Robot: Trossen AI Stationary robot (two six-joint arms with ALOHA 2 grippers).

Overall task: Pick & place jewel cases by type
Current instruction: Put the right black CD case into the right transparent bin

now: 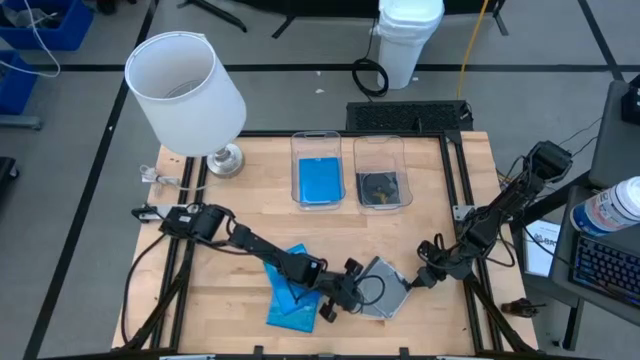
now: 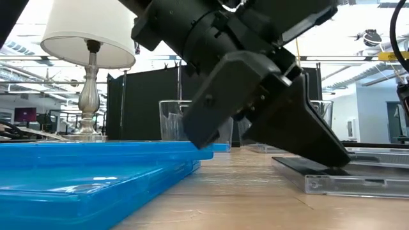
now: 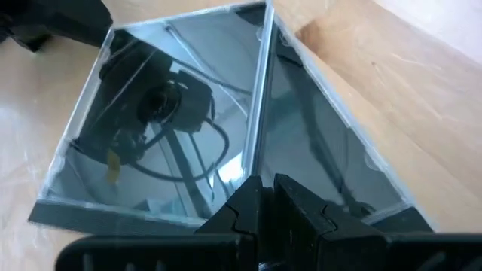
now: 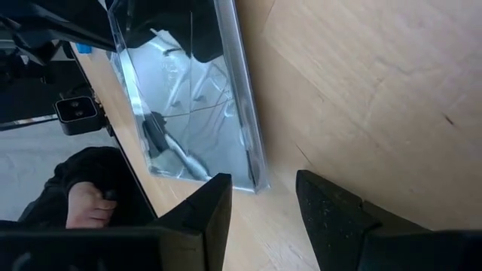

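Note:
Two grey jewel cases [image 3: 173, 113] lie overlapping on the wood near the table's front edge [image 1: 385, 288], one [image 3: 331, 143] partly under the other. My left gripper [image 3: 265, 197] is shut at their left side [image 1: 352, 290]. A stack of blue jewel cases [image 1: 290, 298] lies flat under my left arm. At the far centre stand two clear bins: the left one [image 1: 318, 137] holds a blue case [image 1: 320, 182], the right one [image 1: 380, 140] a dark one [image 1: 380, 187]. My right gripper [image 1: 425, 278] rests open just right of the grey cases, with nothing between its fingers [image 4: 263, 203]. My left gripper slants down from the table's left, and its shut fingertips [image 2: 335, 163] come down on the top face of a grey case [image 2: 361, 171] at its near edge [image 3: 226, 197]. The case lies flat on the table. Whether anything sits between the fingers, I cannot tell.
A white-shaded lamp [image 1: 185, 85] stands at the table's far left corner, with a cable beside its base. Bare wood lies between the bins and the cases. A metal frame runs along the table's right edge [image 1: 462, 200].

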